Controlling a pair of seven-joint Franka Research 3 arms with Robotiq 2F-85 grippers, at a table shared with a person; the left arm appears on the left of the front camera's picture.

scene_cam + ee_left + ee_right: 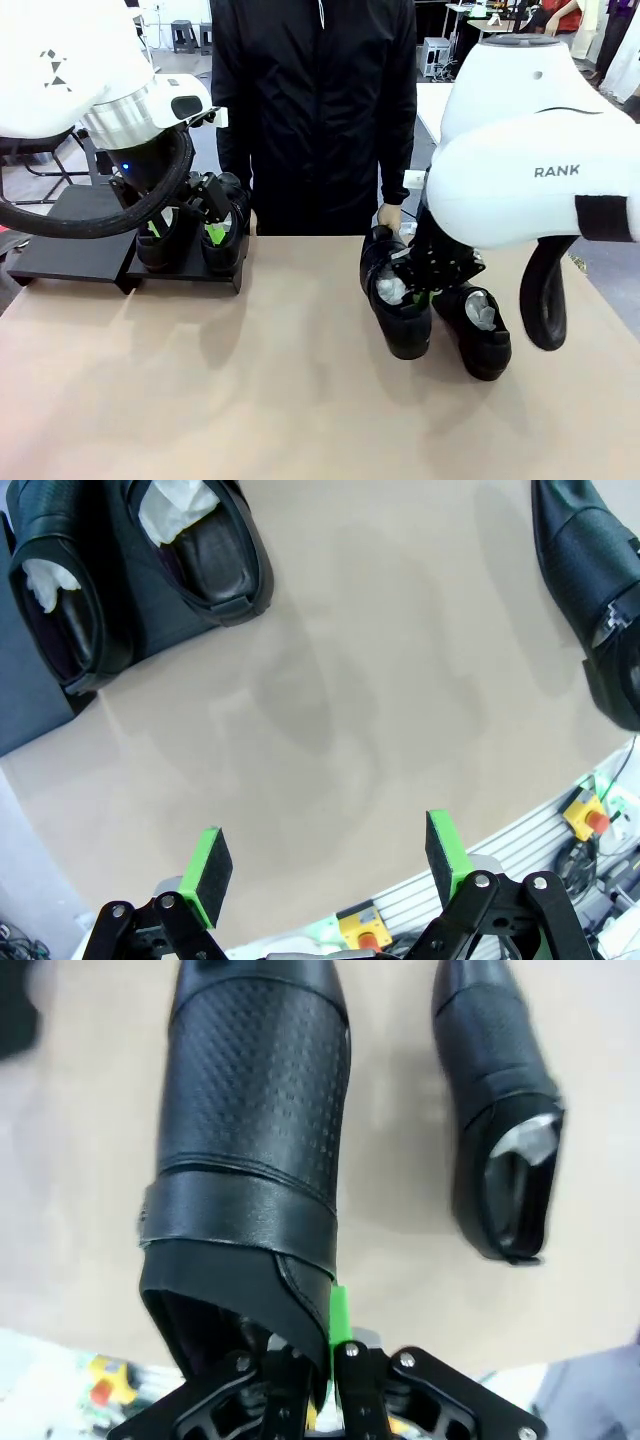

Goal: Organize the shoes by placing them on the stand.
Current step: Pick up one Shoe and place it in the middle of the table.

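Clamping a shoe [250, 1110], right jaws tight; left jaws wide apart, empty

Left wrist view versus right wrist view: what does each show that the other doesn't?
The left wrist view adds the open left gripper and two shoes on the stand. The right wrist view adds the right gripper shut on the heel of a perforated shoe, with another shoe beside it. Both share the tan table.
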